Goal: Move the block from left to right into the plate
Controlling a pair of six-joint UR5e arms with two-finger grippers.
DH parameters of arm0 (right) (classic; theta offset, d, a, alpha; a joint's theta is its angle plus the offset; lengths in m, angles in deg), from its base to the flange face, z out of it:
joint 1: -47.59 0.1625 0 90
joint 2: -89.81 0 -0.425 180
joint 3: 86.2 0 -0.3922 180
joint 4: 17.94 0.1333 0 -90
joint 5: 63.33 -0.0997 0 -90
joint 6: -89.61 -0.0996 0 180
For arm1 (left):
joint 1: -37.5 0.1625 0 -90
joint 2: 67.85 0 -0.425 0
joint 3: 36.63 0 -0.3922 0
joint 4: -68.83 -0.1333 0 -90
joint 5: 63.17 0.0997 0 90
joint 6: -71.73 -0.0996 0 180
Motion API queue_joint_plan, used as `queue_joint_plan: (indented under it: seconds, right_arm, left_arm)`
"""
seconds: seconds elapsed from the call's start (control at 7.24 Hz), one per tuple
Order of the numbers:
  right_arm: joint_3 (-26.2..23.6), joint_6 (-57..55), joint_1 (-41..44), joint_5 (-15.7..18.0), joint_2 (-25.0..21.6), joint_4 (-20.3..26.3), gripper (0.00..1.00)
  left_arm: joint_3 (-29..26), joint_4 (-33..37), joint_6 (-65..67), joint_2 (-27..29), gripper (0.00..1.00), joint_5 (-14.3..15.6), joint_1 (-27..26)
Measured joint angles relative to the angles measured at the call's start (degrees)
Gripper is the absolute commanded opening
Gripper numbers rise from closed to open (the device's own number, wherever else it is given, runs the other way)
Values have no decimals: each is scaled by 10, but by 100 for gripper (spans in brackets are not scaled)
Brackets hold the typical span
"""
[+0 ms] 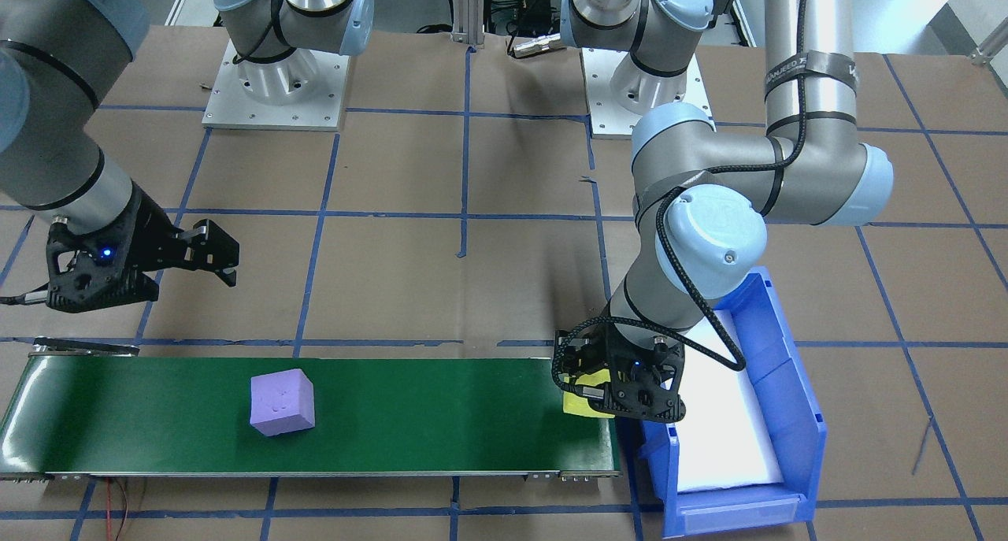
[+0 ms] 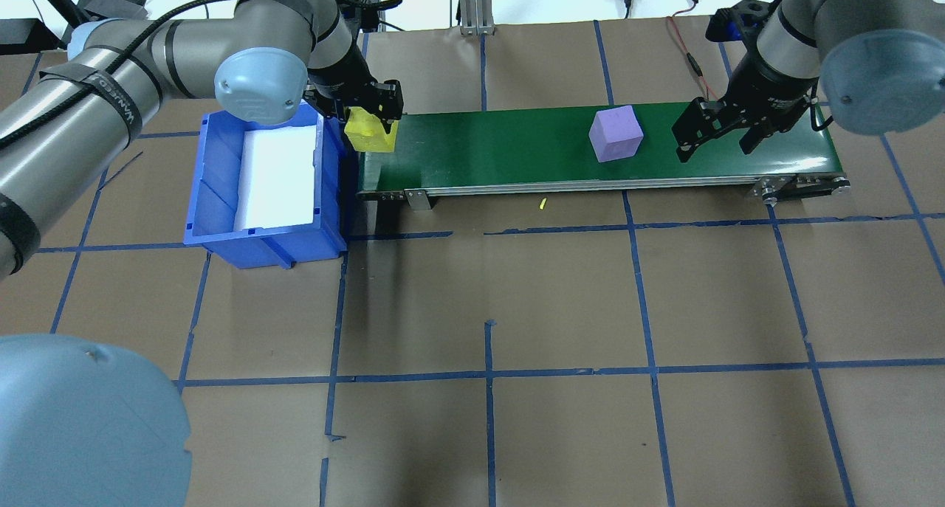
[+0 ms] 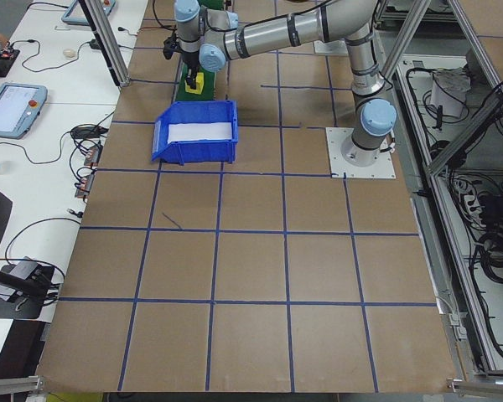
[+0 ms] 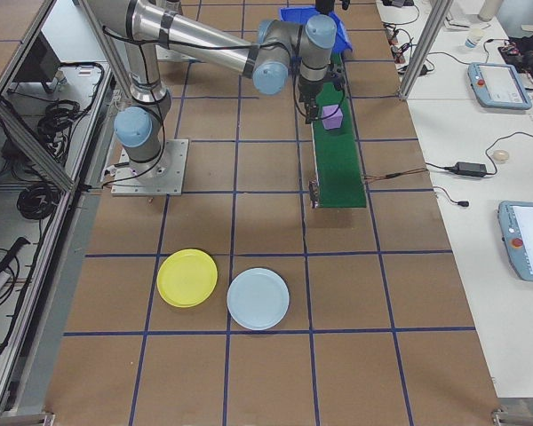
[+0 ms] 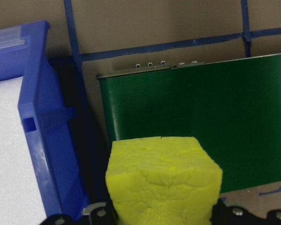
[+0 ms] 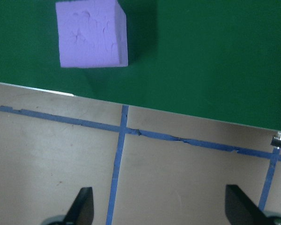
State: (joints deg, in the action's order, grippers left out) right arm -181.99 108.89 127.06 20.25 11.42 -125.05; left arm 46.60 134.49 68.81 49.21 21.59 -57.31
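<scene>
Yellow block is filling the bottom of my left wrist view, clamped between the jaws of the left gripper, which is hovering over the left end of the green conveyor belt, right beside the blue bin. I'm reading that as one block in hand but not yet set down on the belt.

Working down by size: the brown papered table is taking up most of the overhead view, then the belt, then the bin with its white liner. On the table's right end, well apart from the belt, the yellow plate is lying just beside a pale blue plate; neither is holding anything that I can see.

Purple block is sitting on the belt toward the right end, near the right gripper. That gripper is hanging with its fingers spread wide and nothing between them, above the bare table beside the belt.

Progress, as I judge it: early. No block is in the plate; the purple one needs picking and carrying across to it, and the yellow one is only starting its run.

Room looks good: bare table between belt end and plates. Tight spots are the bin wall against the belt's left end and the belt's narrow edges.
</scene>
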Motion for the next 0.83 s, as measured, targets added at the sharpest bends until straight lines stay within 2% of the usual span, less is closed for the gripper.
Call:
queue_joint_plan:
  seconds: [0.28,0.55,0.69,0.83]
  right_arm:
    - [29,-37,-2,-31,51,-33,100]
    - [39,-52,-2,-50,91,-70,100]
    - [41,-57,-2,-52,102,-83,100]
    - [42,-60,-2,-53,110,-93,100]
  left_arm:
    - [11,-6,11,5,48,2,-5]
    - [23,-11,13,7,60,3,-7]
    - [28,-13,13,7,87,3,-8]
    - [32,-13,14,6,95,6,-12]
